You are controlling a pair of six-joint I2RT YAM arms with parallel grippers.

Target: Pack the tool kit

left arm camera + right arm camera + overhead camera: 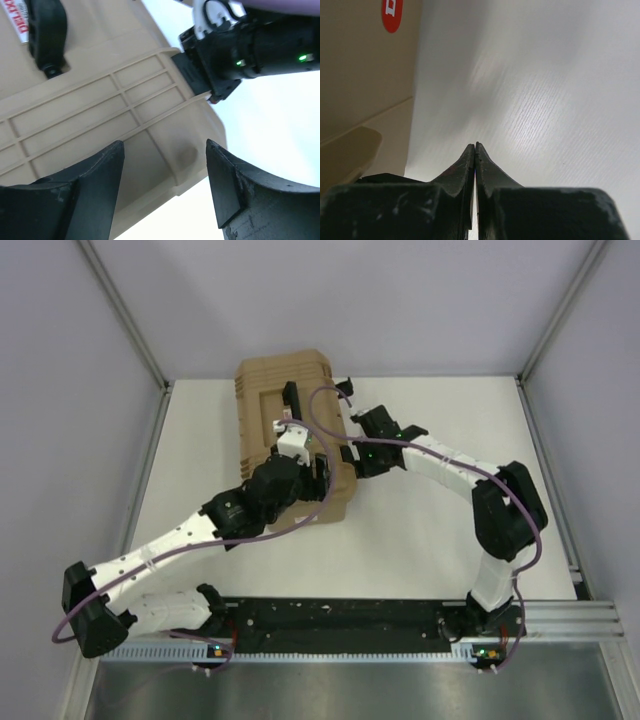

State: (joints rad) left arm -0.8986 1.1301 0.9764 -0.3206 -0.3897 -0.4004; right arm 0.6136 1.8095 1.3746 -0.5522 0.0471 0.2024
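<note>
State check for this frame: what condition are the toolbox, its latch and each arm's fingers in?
Toolbox: lid shut, lying flat.
Side latch: cannot tell whether fastened.
Left fingers: open, empty, over the toolbox corner.
Right fingers: shut, holding nothing.

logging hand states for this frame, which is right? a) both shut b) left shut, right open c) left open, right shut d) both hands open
c: the left hand has its fingers wide apart over the tan toolbox, while the right hand has its fingertips pressed together, nothing between them
</note>
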